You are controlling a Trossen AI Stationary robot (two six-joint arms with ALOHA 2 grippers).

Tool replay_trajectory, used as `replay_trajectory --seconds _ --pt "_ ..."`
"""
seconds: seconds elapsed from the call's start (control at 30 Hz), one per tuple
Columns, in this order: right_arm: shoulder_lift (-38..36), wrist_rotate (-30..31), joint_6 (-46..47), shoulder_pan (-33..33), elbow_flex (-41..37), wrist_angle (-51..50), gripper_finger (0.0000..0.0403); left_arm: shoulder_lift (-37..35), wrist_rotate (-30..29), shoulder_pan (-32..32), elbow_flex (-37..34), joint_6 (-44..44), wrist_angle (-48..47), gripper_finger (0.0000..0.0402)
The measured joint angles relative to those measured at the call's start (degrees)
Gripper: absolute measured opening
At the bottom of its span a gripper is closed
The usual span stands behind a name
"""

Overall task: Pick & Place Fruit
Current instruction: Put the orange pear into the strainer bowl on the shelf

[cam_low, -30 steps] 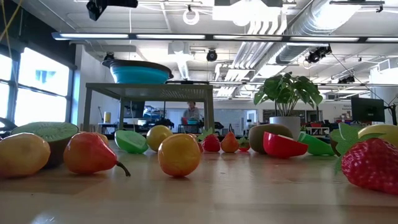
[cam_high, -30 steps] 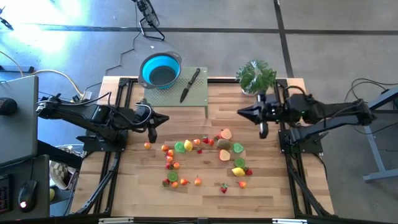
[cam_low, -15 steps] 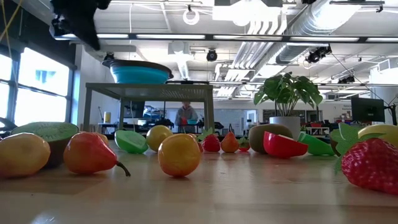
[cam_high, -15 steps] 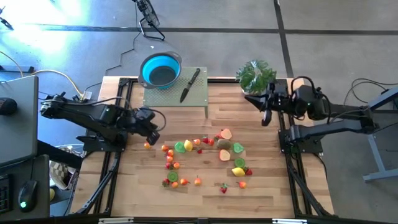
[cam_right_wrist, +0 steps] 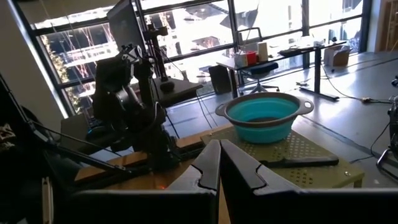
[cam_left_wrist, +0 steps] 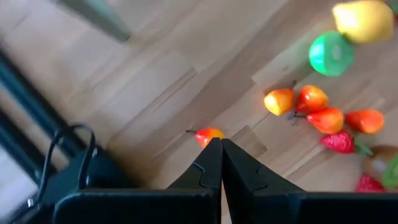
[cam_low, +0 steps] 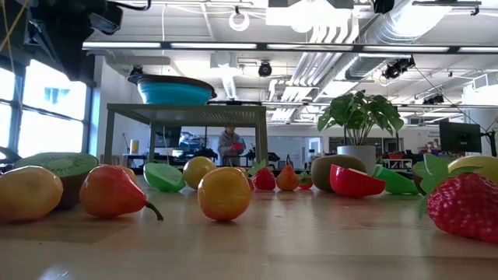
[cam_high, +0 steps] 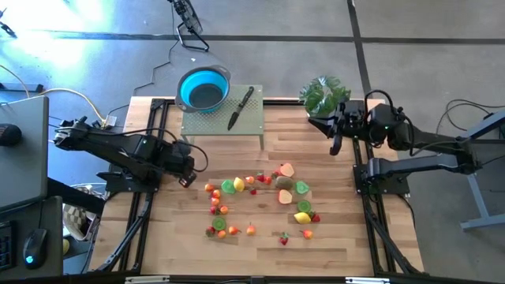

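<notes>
Nearest in the low view, the fruit lies scattered across the table: a strawberry, a pear, lemons, kiwi and lime halves, none yet moved to the bowl. From above, the pieces form a loose cluster in the table's middle, all resting on the wood, none held.

The left tool hangs well above the table just beside the cluster's left edge, fingers pressed together and gripping nothing. In its wrist view the closed tips point straight at a small red-and-orange pear lying apart from the rest, probably because a lone piece is easiest to reach; the fingers would have to spread first.

Farther back, the right tool waits closed and empty by the plant, clear of the work.

Farthest, the blue bowl sits on a raised green stand beside a knife, likely the fruit's destination.
</notes>
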Motion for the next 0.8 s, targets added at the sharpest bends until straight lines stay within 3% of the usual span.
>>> replay_trajectory --seconds 0.17,0.4,0.8 --pt "0.10 0.03 0.00 -0.02 0.00 0.03 0.0003 0.10 1.49 0.00 -0.02 -7.92 -1.42 0.0000" --pt "0.10 0.03 0.00 0.00 0.00 0.03 0.0003 0.17 4.33 0.00 -0.02 -8.57 -1.46 0.0018" --pt "0.10 0.05 0.00 0.00 0.00 0.00 0.0002 0.17 4.50 0.00 -0.03 -11.89 -1.56 0.0209"
